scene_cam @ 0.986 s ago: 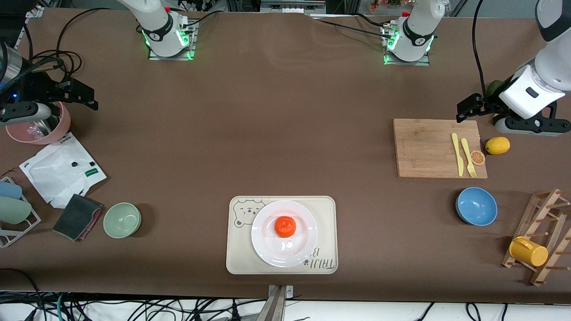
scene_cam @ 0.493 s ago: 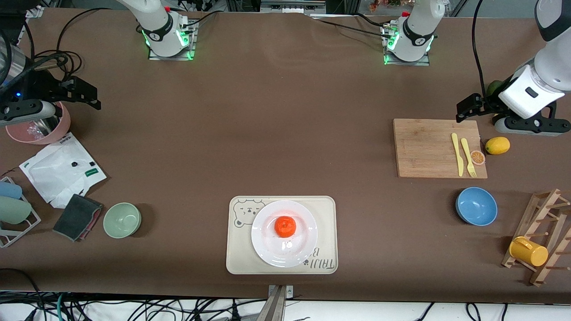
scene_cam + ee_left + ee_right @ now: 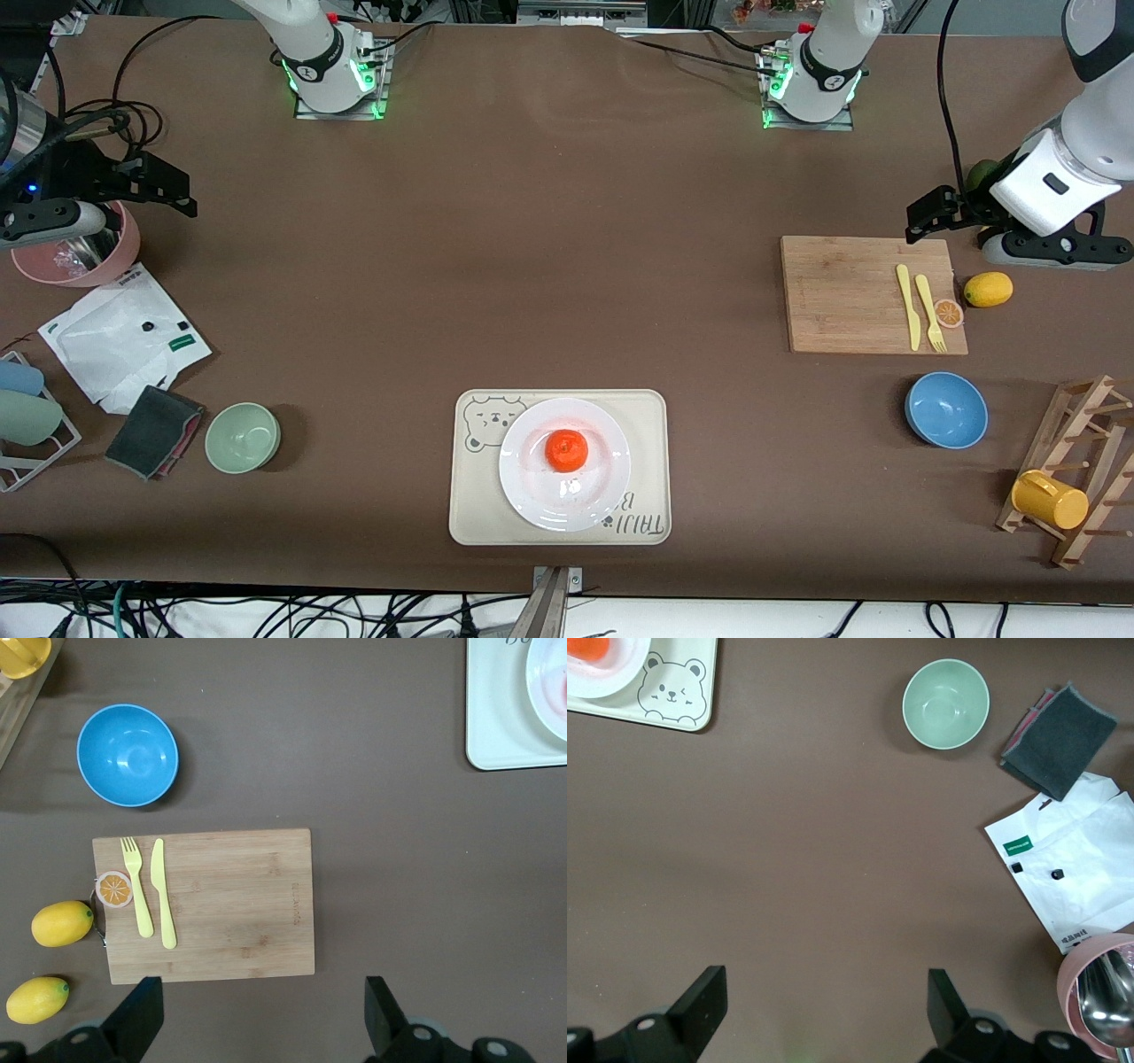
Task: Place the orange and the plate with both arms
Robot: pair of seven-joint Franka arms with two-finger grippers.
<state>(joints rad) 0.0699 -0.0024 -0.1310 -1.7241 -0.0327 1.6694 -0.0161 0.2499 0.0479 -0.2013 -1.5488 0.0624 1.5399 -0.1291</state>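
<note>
The orange (image 3: 566,450) sits in the middle of the white plate (image 3: 567,509). The plate rests on the cream bear tray (image 3: 647,425), near the table edge closest to the front camera. My left gripper (image 3: 928,215) is open and empty over the table beside the cutting board (image 3: 842,301); its jaws stand wide apart in the left wrist view (image 3: 261,997). My right gripper (image 3: 168,188) is open and empty over the table beside the pink bowl (image 3: 124,252); it shows open in the right wrist view (image 3: 824,983). The plate's edge (image 3: 616,678) and the orange (image 3: 585,647) also show there.
The cutting board carries a yellow knife (image 3: 907,306), a fork (image 3: 928,310) and an orange slice (image 3: 949,312), with a lemon (image 3: 988,289) beside it. A blue bowl (image 3: 946,409), a green bowl (image 3: 243,437), a white packet (image 3: 115,337), a grey cloth (image 3: 155,431) and a wooden rack with a yellow cup (image 3: 1050,499) lie around.
My right gripper has wavered very slightly beside the pink bowl. Nothing else has moved.
</note>
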